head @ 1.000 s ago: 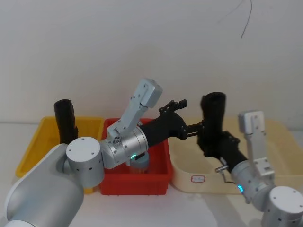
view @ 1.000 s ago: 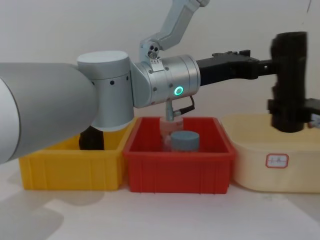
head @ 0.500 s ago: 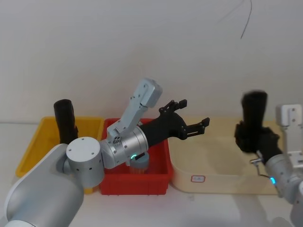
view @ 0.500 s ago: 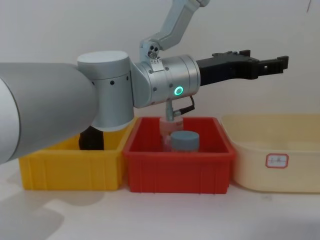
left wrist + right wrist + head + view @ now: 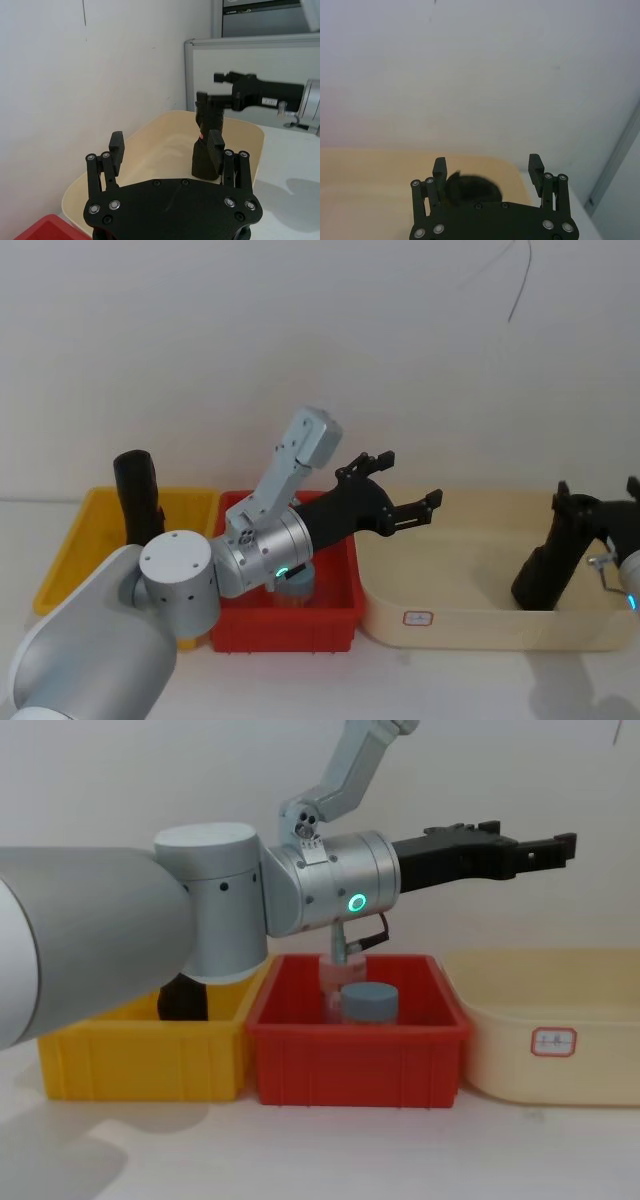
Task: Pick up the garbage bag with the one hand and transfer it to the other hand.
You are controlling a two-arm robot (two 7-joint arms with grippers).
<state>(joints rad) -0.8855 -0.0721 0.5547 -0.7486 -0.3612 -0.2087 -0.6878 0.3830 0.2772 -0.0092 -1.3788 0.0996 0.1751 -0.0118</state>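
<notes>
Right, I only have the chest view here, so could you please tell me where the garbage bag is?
Observer: The garbage bag stands inside the cream tub, near its right end.
Operator: Thanks. I see the left gripper raised and open; is the bag upright?
Observer: No, it leans, its top tipped toward the right gripper.
Operator: Is that gripper holding it?
Observer: No, it is open; the bag's top sits between its spread jaws, nearer one of them.
</notes>
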